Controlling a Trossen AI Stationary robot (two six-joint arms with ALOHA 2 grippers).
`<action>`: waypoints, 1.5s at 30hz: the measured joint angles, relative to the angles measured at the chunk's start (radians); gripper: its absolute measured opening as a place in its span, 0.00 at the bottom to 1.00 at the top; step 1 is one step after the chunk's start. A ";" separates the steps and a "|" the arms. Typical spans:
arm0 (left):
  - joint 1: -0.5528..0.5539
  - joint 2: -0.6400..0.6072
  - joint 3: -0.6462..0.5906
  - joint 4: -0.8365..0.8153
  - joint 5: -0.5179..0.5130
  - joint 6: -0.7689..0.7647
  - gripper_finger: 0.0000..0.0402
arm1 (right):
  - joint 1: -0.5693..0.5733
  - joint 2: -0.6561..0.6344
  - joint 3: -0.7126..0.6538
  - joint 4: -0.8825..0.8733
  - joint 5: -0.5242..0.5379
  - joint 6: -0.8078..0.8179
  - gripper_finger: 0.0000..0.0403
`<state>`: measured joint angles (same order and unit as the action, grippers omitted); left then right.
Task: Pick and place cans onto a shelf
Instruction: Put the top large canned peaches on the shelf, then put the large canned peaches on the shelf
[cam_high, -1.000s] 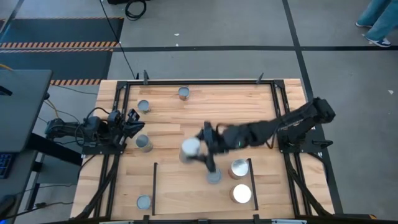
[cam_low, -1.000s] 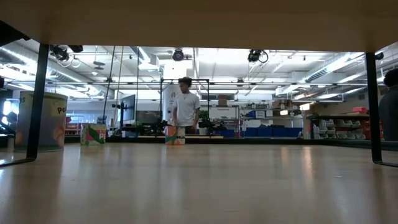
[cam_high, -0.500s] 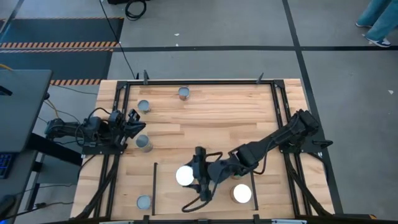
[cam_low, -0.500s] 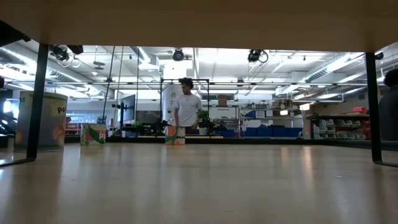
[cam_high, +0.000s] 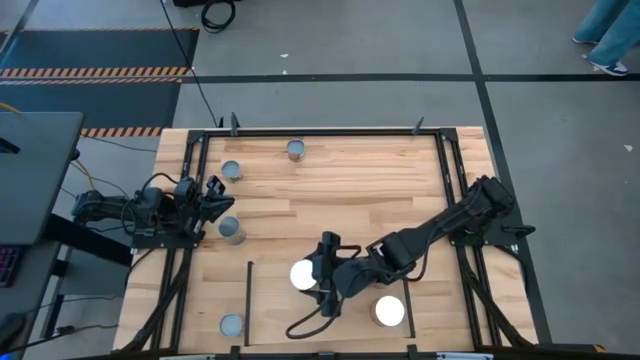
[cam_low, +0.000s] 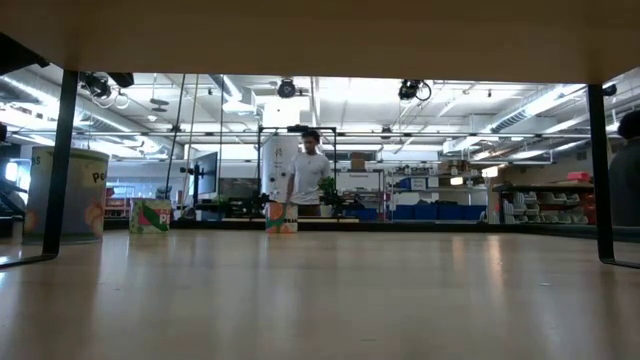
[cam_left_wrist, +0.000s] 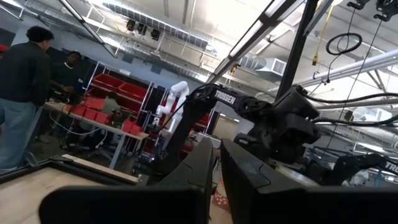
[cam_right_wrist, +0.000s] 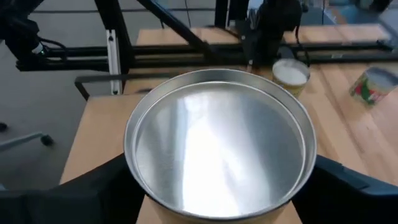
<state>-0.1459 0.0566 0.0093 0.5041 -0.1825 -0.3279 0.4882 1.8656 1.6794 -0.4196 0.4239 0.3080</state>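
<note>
Right gripper (cam_high: 316, 279) is reaching from the right side of the surface (cam_high: 340, 200) down into the lower middle of the overhead frame. It's got a white-topped can (cam_high: 303, 275) sitting between its jaws. In the right wrist view that can (cam_right_wrist: 217, 149) fills most of the frame, shiny lid up, with a dark finger (cam_right_wrist: 81, 193) on each side of it. Honestly can't tell whether the jaws are clamped on it or have let go; they sit right alongside the can's wall either way.

That can is over the shelf (cam_high: 280, 320), the light-wood patch in the lower middle with a thin black rail (cam_high: 248, 300) on its left edge. It's near the upper left part of the shelf. A second white-topped can (cam_high: 388, 312) sits at the shelf's lower right, near the arm.

Besides two more mostly hidden under the right arm, the other cans are off the shelf:
- a grey-topped one (cam_high: 231, 170) at upper left
- a grey-topped one (cam_high: 295, 150) with a reddish side near the top edge
- another grey one (cam_high: 231, 231) at mid left
- one more grey one (cam_high: 231, 325) at lower left, just outside the rail

Left gripper (cam_high: 215, 195) is parked at the left edge of the surface, jaws clenched on nothing.
</note>
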 joint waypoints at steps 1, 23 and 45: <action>0.000 0.000 0.000 0.000 0.000 0.000 0.10 | -0.005 0.000 -0.010 0.000 -0.004 0.010 0.87; 0.000 0.000 0.000 0.000 0.000 -0.001 0.10 | -0.036 -0.006 0.098 -0.064 -0.114 0.030 0.92; 0.000 0.095 0.246 -0.383 0.035 -0.309 0.04 | -0.183 -0.010 0.390 -0.052 -0.053 -0.053 0.88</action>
<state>-0.1461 0.1521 0.2556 0.1211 -0.1472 -0.6365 0.3053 1.8553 2.0694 -0.4713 0.3712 0.2553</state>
